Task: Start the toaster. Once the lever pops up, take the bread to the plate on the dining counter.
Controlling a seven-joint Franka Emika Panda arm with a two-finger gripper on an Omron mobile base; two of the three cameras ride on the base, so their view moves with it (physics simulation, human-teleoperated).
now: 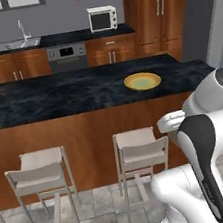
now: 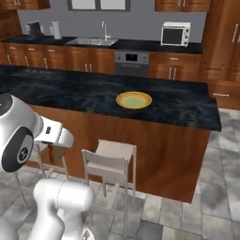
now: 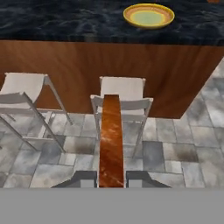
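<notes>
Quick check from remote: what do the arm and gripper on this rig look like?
The arm is glossy white with rounded, bulbous links, a black band down one link and dark round joint caps. The gripper ends in two small, dark grey, blocky finger tips. No cables are visible.

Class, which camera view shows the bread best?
The hand view: the bread stands edge-on between the shut gripper's fingertips, its brown crust filling the picture's centre. In the left base view the arm mostly hides it, and in the right base view only part of its face can be seen.
</notes>
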